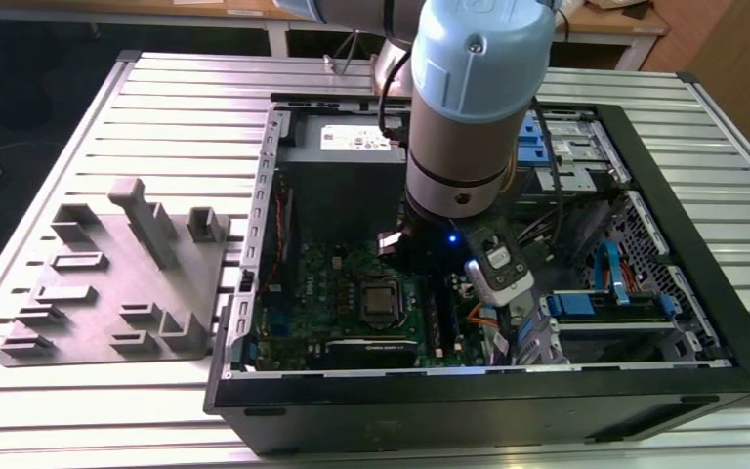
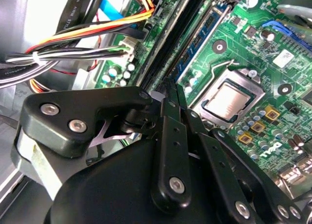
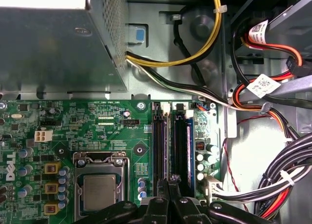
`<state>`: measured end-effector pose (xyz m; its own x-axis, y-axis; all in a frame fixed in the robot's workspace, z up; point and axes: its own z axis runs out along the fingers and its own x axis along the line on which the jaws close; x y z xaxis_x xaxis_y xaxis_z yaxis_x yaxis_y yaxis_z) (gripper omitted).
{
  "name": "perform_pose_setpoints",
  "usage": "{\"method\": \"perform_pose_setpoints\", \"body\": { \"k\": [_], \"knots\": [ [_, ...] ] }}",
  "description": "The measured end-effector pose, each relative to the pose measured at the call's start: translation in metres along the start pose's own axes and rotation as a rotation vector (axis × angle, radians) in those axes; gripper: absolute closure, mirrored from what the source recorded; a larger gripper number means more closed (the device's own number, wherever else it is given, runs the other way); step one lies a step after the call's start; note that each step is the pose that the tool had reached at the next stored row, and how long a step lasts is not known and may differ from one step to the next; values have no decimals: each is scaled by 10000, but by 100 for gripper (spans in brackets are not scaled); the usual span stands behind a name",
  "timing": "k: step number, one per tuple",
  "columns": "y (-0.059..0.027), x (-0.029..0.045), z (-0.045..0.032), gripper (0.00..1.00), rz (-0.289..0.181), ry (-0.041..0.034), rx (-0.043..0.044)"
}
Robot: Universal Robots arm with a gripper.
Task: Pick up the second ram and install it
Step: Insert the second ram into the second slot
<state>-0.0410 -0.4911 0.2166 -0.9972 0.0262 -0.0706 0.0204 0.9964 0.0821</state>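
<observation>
My gripper (image 3: 169, 181) hangs low inside the open computer case (image 1: 687, 293), over the memory slots to the exterior view's right of the processor (image 1: 379, 301). Its two black fingers (image 2: 165, 131) stand pressed close together, shut on nothing. A memory slot is a thin dark strip, running out from the fingertips along the green motherboard (image 3: 122, 155). The same dark strip leads away from the gripper (image 2: 174, 83) in the second wrist view. The grey holder tray (image 1: 114, 293) at the exterior view's left carries no dark stick.
The silver power supply (image 3: 48, 48) sits just beyond the slots. Bundles of yellow, orange, black and white cables (image 3: 273, 185) crowd the side of the slots away from the processor (image 3: 100, 192). Blue drive brackets (image 1: 609, 303) stand at the exterior view's right of the case.
</observation>
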Motion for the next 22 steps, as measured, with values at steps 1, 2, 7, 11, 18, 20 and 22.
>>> {"method": "perform_pose_setpoints", "body": {
  "k": [1, 2, 7, 11, 18, 20, 22],
  "knots": [
    [0, 0, 2, 92, 0, 0, 1],
    [0, 0, 3, 92, 0, 0, 1],
    [0, 0, 5, 92, 0, 0, -1],
    [-1, 0, 10, 92, 0, 0, 0],
    [1, 0, 15, 91, 1, -2, -12],
    [1, 0, 16, 91, 1, -3, -11],
    [-1, 1, 12, 85, 0, -1, -2]
  ]
}}
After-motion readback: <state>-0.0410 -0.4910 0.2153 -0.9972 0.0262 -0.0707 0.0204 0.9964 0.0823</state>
